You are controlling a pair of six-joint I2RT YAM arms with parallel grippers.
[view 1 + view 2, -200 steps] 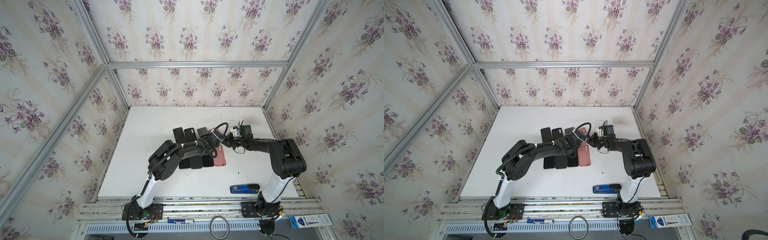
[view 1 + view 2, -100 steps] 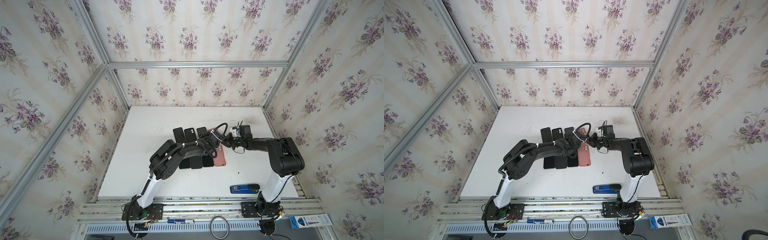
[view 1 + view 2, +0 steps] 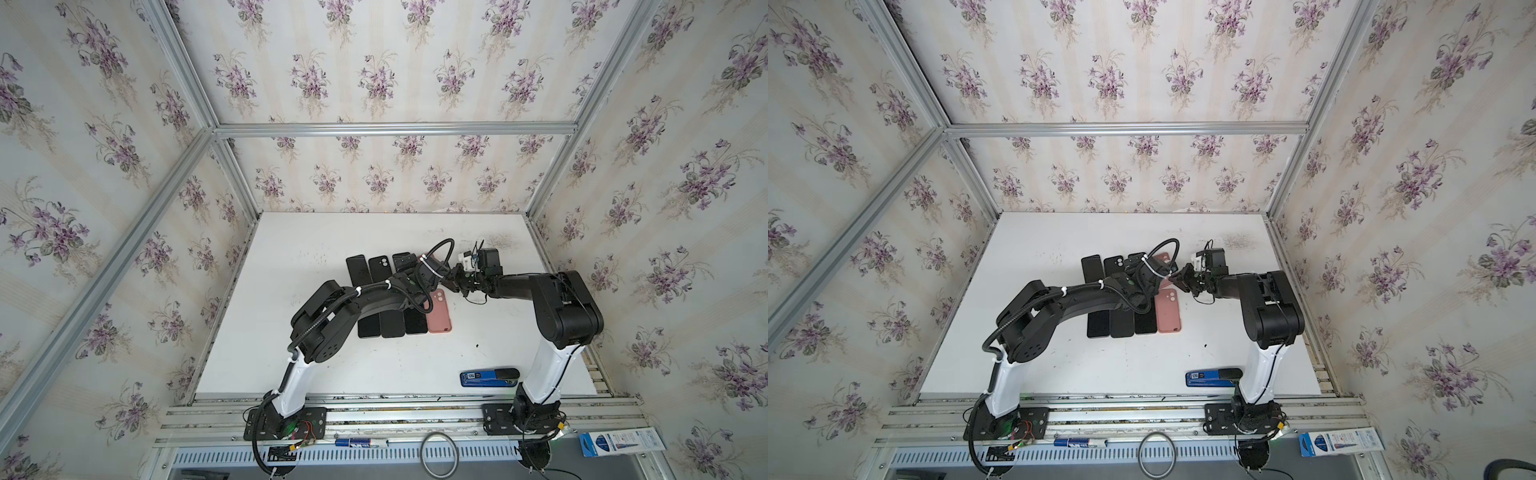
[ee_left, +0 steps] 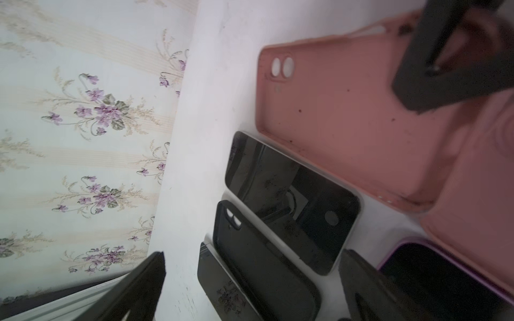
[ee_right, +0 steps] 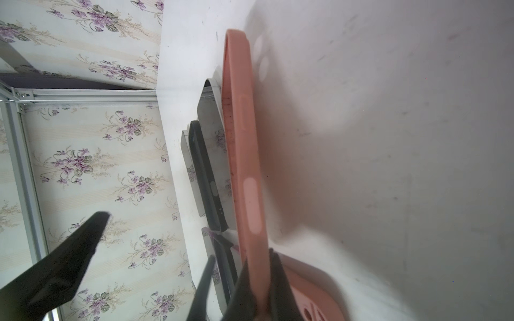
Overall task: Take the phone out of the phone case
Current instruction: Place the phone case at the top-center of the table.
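Left arm (image 3: 374, 299) extended over surface (image 3: 332, 232), left gripper (image 4: 251, 254) spread, empty. Right gripper (image 5: 260, 280) pinching pink phone case (image 4: 347, 116) rim.

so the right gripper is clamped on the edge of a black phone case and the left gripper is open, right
Not quite. The right gripper is clamped on the edge of a pink phone case, not a black one; the right wrist view shows it plainly. The left gripper is open, as you say.
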